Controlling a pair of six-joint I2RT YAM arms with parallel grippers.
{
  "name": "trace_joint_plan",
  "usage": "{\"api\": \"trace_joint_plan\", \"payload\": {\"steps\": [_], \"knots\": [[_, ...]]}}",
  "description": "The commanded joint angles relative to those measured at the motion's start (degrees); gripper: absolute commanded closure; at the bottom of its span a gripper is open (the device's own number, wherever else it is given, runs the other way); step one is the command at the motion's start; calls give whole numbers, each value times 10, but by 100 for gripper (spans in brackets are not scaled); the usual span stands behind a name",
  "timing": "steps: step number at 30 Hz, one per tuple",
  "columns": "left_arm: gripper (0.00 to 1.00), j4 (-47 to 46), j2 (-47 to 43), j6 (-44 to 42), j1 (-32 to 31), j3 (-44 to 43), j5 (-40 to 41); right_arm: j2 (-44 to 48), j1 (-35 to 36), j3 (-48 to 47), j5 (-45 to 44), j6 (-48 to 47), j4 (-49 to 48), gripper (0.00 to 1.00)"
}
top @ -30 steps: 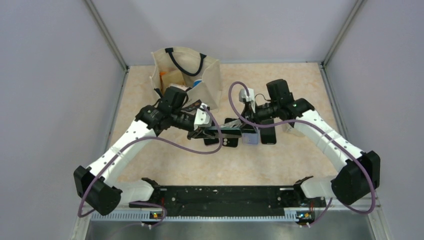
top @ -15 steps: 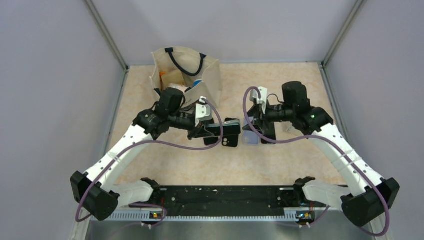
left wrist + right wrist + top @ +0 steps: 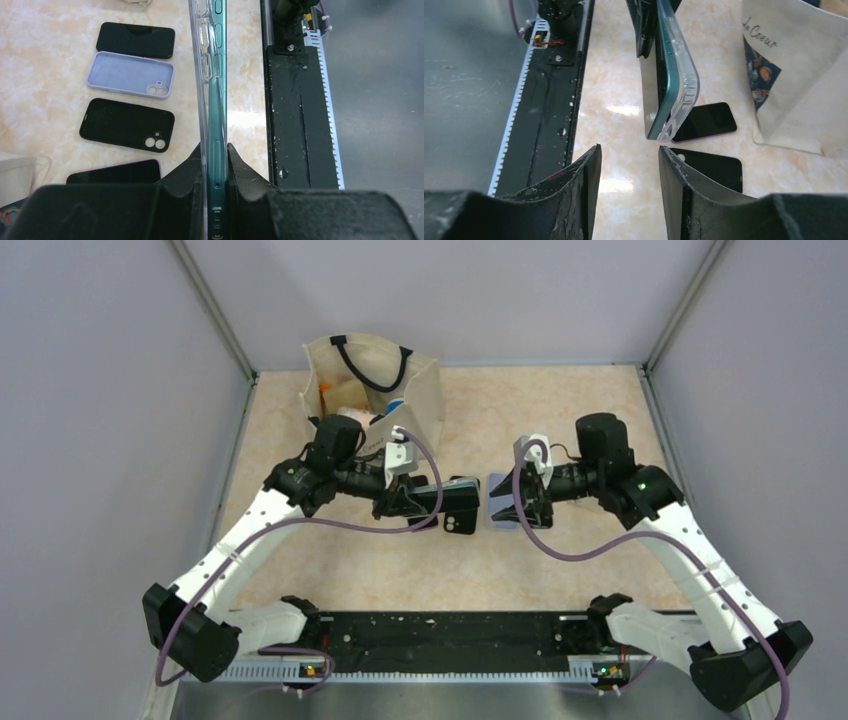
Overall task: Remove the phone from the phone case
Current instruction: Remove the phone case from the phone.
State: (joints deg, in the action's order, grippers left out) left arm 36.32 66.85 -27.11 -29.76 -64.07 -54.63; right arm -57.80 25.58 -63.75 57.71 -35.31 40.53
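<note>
The left jaws are clamping the teal phone [image 3: 218,100] edge-up above the worktop [image 3: 50,125], still inside its clear case [image 3: 202,60], perhaps peeling at one corner; the right jaws are hovering half-open, empty.

My worktop [image 3: 570,400] is a pale, marbled slab, and a cream tote bag [image 3: 372,390] with dark handles stands upright toward its back left. Near the middle, four things lie flat in a row, each just beside the next without touching: a dark phone with a purplish edge [image 3: 116,172], a black case [image 3: 127,124] with its camera cut-outs showing, a lilac case [image 3: 131,75] lying hollow side up, and a black phone [image 3: 135,40]. A black base rail [image 3: 450,635] runs along the near edge.
</note>
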Motion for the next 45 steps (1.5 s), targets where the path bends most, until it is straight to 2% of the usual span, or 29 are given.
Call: {"api": "trace_joint_plan", "payload": {"steps": [1, 16, 45], "knots": [[100, -47, -11, 9, 5, 1, -65, -10, -3, 7, 76, -14, 0, 55], [100, -64, 4, 15, 7, 4, -95, -32, -3, 21, 95, 34, -56, 58], [100, -101, 0, 33, 9, 18, -50, -20, -3, 28, 103, 51, -59, 60]]}}
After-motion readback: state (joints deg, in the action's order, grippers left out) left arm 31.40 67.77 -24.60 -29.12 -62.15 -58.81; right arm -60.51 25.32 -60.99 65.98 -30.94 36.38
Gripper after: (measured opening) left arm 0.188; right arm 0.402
